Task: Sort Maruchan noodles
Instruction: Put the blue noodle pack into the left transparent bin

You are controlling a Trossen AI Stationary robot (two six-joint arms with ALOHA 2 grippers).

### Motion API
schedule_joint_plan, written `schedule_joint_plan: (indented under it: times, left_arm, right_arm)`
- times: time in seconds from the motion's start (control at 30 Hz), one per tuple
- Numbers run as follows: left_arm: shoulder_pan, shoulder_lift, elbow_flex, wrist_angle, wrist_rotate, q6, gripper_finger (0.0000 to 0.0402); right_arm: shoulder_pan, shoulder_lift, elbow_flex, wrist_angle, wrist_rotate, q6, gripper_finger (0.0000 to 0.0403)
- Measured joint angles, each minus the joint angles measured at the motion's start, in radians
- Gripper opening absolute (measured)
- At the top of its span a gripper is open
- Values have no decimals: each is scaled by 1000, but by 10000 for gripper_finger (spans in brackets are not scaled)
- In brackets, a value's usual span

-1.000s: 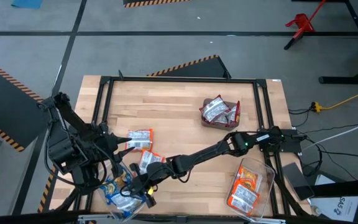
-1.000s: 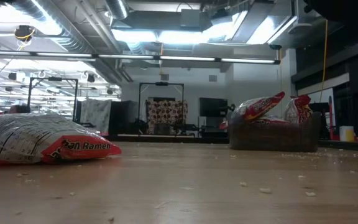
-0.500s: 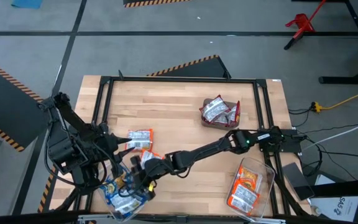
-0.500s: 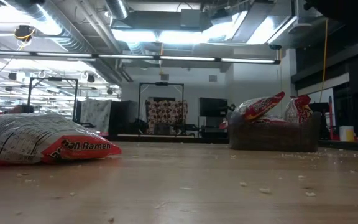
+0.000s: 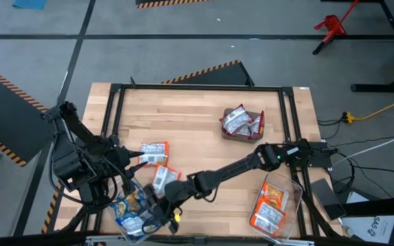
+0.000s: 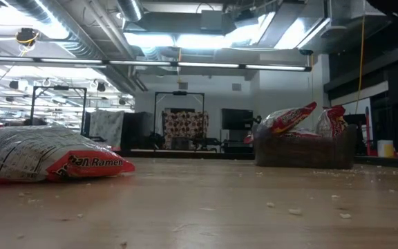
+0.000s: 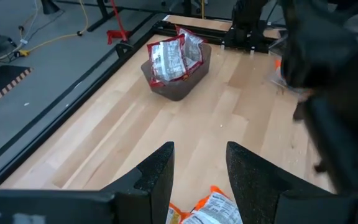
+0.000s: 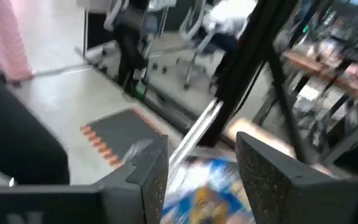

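High view: the right arm stretches across the worktop (image 5: 197, 116) so that the right hand (image 5: 161, 212) hangs over the blue-yellow noodle packets (image 5: 132, 208) heaped in a clear bin at the near left corner. I cannot tell from here whether it grips anything. The left hand (image 5: 127, 158) waits just beside a red-accented packet (image 5: 153, 152); another packet (image 5: 161, 178) lies between the two arms. Red packets (image 5: 241, 121) fill a small brown box, and orange packets (image 5: 271, 205) lie in a clear bin (image 5: 286, 183) at the right. The risk, as I judge it: the arms are close together here, so a careless lift could knock the left arm or drag a glossy packet out of the pile.

Low view: a dark, blurred part of an arm shows at the top right corner. The view also shows a packet (image 6: 47, 160) lying flat, label reading "Ramen", and the brown box (image 6: 306, 149) with packets standing up out of it, plus crumbs on the wood.

Left wrist view: its fingers (image 7: 157, 171) are spread, nothing between them, with an orange-edged packet (image 7: 211, 208) just below them and the brown box far off.

Right wrist view: its fingers (image 8: 151, 168) stand apart over a blurred blue-yellow packet (image 8: 207, 196); contact is unclear.
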Motion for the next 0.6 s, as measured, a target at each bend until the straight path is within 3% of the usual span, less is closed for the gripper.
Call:
schedule_joint_plan:
  times: [0.23, 0.6]
  left_arm:
    - [0, 0, 0, 2, -5, -2, 141]
    - [0, 0, 0, 1, -7, -3, 141]
  right_arm:
    - [-7, 82, -1, 127, 0, 53, 165]
    - [-68, 93, -1, -6, 57, 129, 165]
